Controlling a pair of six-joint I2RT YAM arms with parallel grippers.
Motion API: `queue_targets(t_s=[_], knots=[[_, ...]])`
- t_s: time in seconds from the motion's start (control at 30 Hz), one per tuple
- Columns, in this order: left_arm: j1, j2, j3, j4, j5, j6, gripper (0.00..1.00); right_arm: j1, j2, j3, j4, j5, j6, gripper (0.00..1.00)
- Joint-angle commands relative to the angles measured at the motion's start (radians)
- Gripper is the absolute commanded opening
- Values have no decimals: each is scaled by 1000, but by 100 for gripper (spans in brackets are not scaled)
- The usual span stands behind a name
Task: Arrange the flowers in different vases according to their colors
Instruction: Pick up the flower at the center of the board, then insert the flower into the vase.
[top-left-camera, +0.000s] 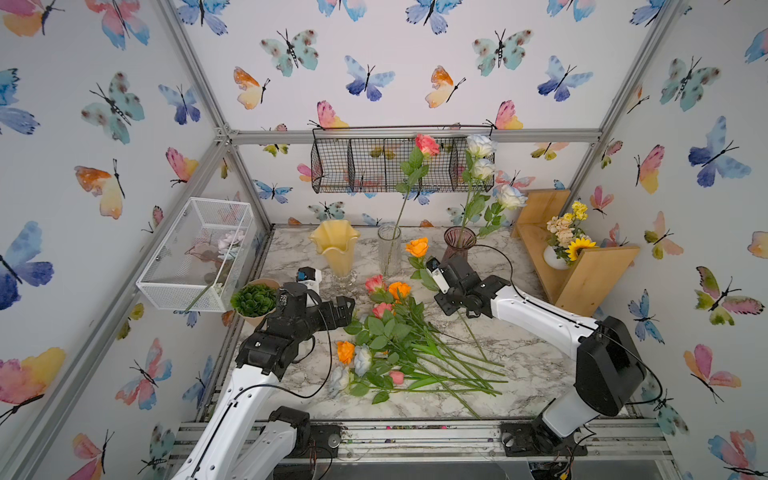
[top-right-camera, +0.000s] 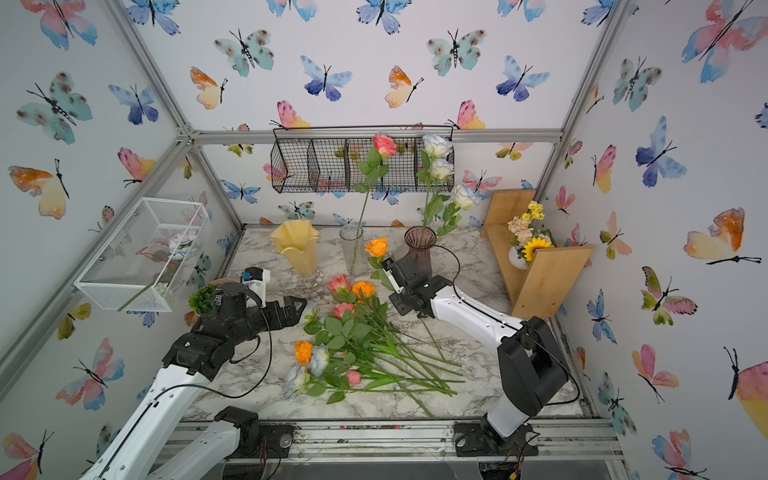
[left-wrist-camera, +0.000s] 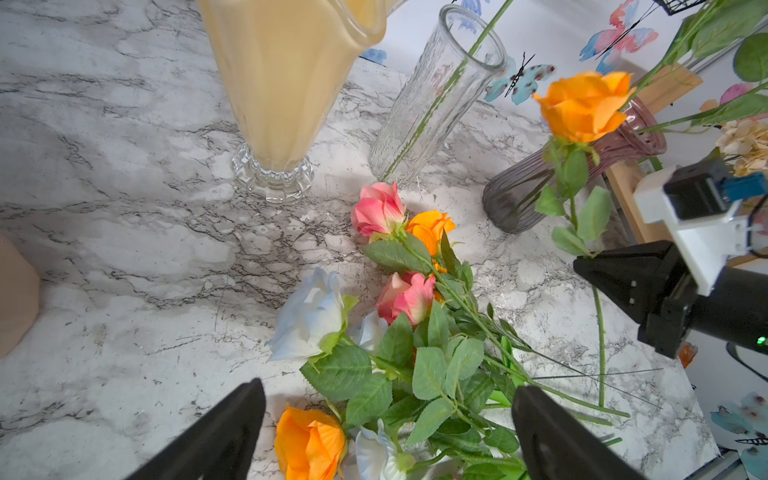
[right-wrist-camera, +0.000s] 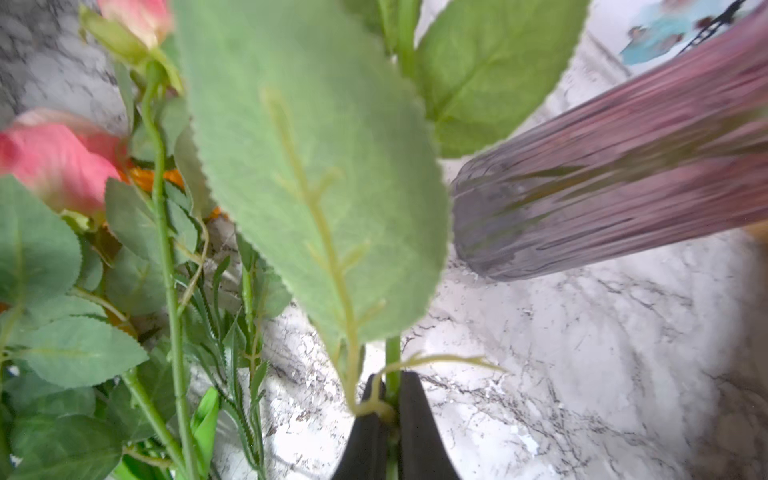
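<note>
In the right wrist view a big blurred leaf (right-wrist-camera: 316, 174) of the orange rose (top-left-camera: 417, 247) screened the stem, and the bloom lay outside that view. The purple vase (right-wrist-camera: 602, 195) was smeared and cut off by the frame edge. The left wrist view cropped the rim of the yellow vase (left-wrist-camera: 286, 75). In both top views, at centre left, pale flowers could be made out in the white mesh basket (top-left-camera: 174, 257). The left arm (top-right-camera: 232, 320) half hid the succulent (top-right-camera: 202, 298).

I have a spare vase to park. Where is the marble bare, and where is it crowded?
Bare marble lies between the purple vase and the wooden shelf, and between the yellow vase, the succulent and the flower pile. The middle is crowded: the pile spreads there, and the right gripper holds an orange rose by its stem.
</note>
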Motion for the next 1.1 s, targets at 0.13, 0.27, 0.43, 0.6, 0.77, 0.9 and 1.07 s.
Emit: queue_targets(t_s=[0.13, 0.27, 0.43, 0.6, 0.77, 0.9, 1.07], knots=[[6, -9, -10, 7, -6, 9, 99, 3, -151, -38, 277, 56, -5, 2], [5, -8, -11, 7, -5, 9, 99, 3, -163, 27, 323, 40, -9, 2], [6, -18, -11, 7, -11, 9, 99, 3, -140, 146, 380, -26, 4, 2], [7, -27, -10, 9, -15, 7, 99, 3, -111, 227, 526, -124, 40, 2], [16, -30, -11, 9, -17, 6, 99, 3, -30, 269, 836, -270, 91, 2], [18, -38, -12, 11, -20, 4, 99, 4, 85, 356, 1048, -358, 158, 2], [19, -38, -14, 12, -22, 4, 99, 13, 257, 526, 1203, -388, 220, 2]])
